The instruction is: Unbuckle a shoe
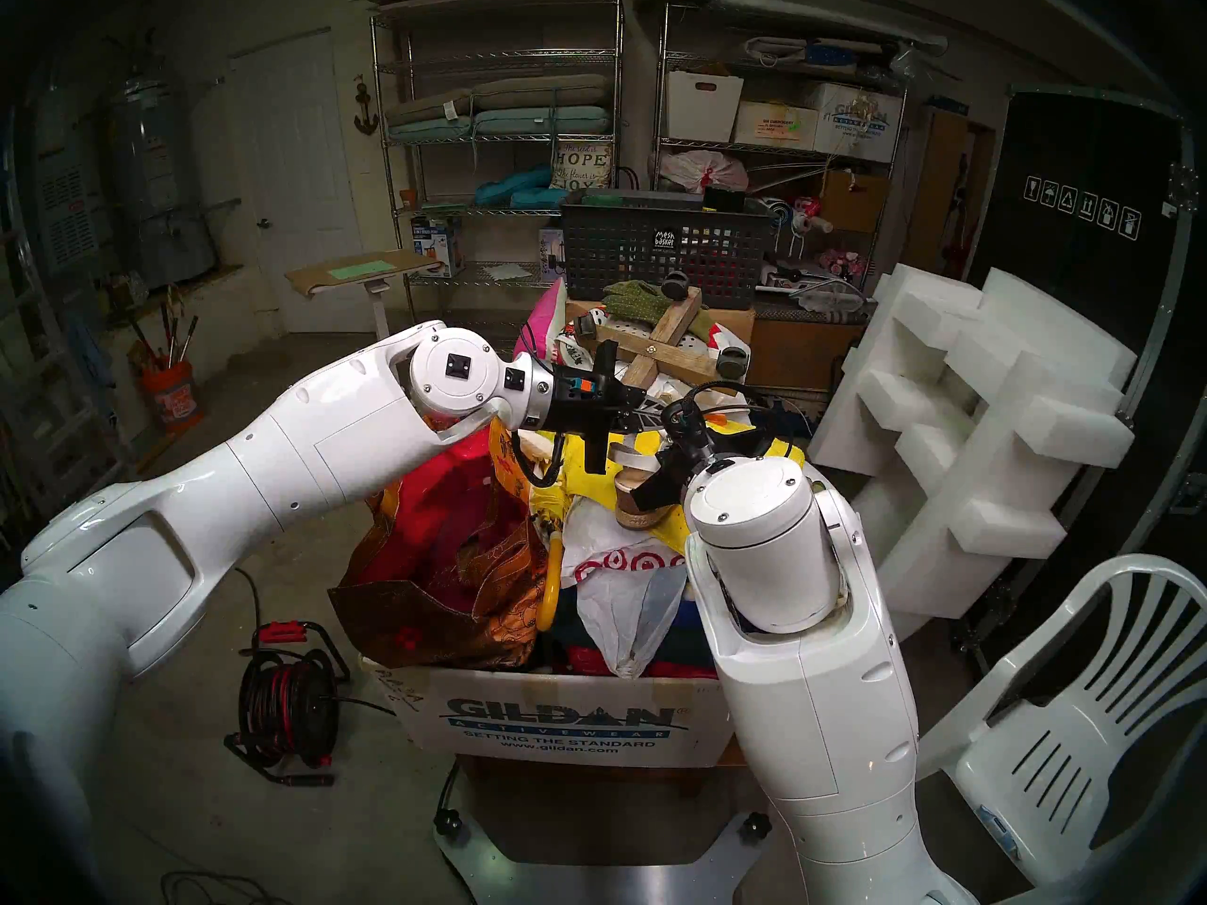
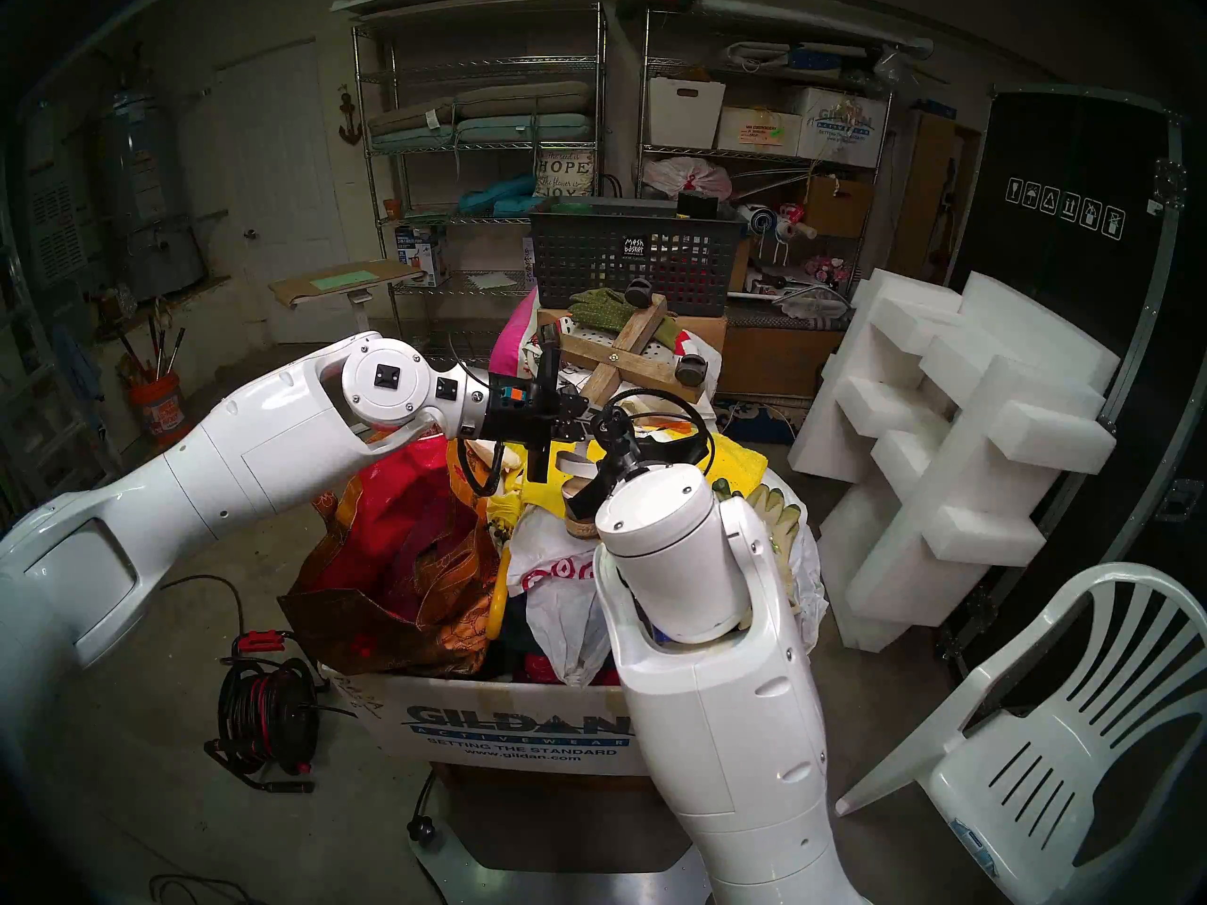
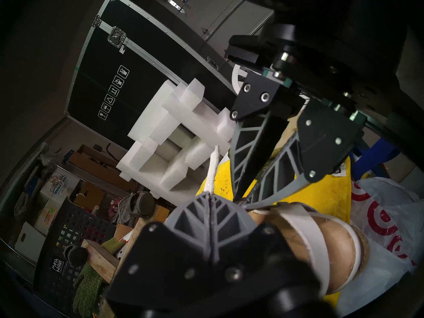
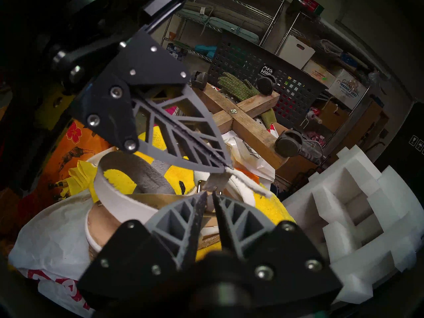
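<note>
White-strapped wedge sandal with jute-trimmed sole (image 1: 637,492) atop yellow towel (image 4: 273,209) in the cluttered cardboard box (image 1: 562,721), left claw (image 4: 226,169) clenched on thin white ankle strap (image 3: 212,173), right claw (image 4: 209,197) nearly closed around the strap near the buckle.

Wooden caster cross (image 1: 659,348) crowds behind sandal (image 1: 637,492); foam blocks (image 1: 980,427) wall right; open air above.

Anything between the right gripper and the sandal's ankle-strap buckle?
Nothing visible. The right gripper has its tips right at the buckle of the sandal, jaws nearly closed. The left gripper, shut on the thin strap, is just above, not between.
</note>
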Robot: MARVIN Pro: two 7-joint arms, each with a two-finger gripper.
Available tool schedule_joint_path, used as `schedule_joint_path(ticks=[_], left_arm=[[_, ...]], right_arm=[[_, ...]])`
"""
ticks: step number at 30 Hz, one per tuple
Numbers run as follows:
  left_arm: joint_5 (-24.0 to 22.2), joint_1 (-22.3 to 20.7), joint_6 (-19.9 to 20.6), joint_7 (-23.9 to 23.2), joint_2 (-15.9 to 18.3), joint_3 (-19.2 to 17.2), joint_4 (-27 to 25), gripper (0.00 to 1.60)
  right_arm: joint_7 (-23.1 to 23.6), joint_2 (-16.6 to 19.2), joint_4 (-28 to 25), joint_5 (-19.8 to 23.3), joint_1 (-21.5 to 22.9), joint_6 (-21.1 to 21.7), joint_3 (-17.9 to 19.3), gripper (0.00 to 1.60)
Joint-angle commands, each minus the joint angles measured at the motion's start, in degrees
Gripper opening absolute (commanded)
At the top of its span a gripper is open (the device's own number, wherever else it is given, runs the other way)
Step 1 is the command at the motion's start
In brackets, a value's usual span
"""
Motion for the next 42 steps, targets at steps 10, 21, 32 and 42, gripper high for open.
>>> schedule_joint_path(ticks=[10, 21, 32, 42], left_arm=[[-0.19, -1.04, -0.22, 0.37, 0.12, -0.99, -0.26, 0.00], [-0.22, -0.92, -0.40, 0.56, 0.68, -1.12, -1.49, 0.00], [-0.40, -0.70, -0.16, 0.85, 1.71, -1.20, -2.99, 0.00], [-0.63, -0.46, -0.60, 0.87, 2.38, -1.22, -3.97, 0.00]], right_arm=[[-1.39, -0.38, -0.27, 2.59, 1.40, -0.13, 0.42, 0.67], [-1.98, -0.26, 0.13, 2.20, 1.13, -0.13, 0.25, 0.68], [-2.20, -0.20, 0.29, 2.08, 1.03, -0.13, 0.02, 0.76], [-1.48, -0.45, 1.41, 2.82, 1.69, -0.13, 0.14, 0.67]])
